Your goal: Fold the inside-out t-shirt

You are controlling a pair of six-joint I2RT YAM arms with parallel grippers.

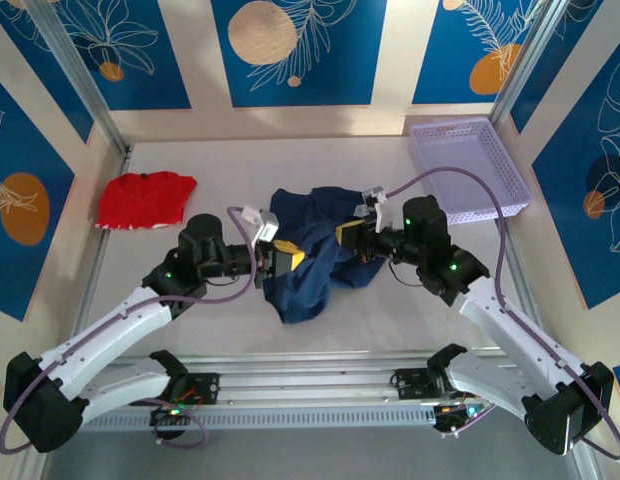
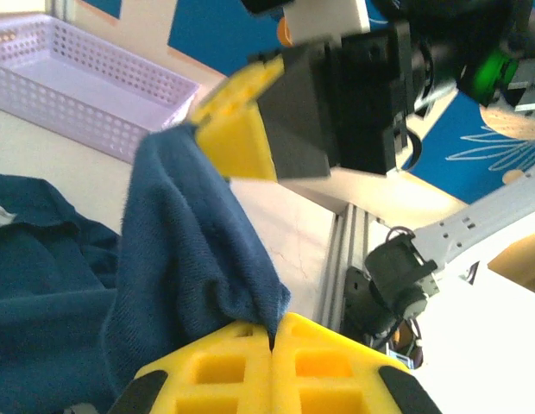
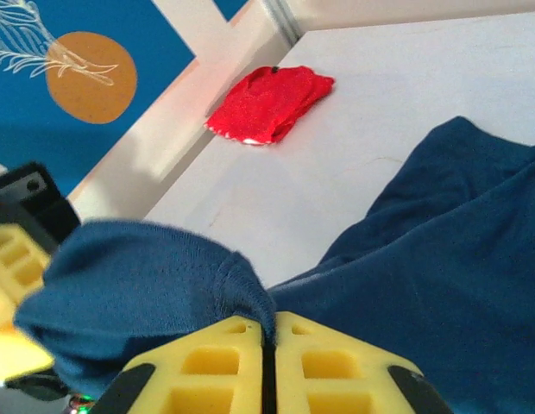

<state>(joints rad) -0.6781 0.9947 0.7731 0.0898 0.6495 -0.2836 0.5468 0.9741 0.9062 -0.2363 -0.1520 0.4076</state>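
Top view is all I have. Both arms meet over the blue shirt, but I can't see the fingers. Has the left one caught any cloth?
Observer: Yes. On the left wrist camera the left fingers are shut on a fold of the shirt.
Operator: And the right?
Observer: The right wrist camera shows the right fingers pressed together, with a bunched shirt edge pinched at their tips.
Operator: Is the cloth taut between them?
Observer: From the left wrist, a ridge of cloth runs up from the left fingers to the right ones. It looks rumpled, not stretched flat.
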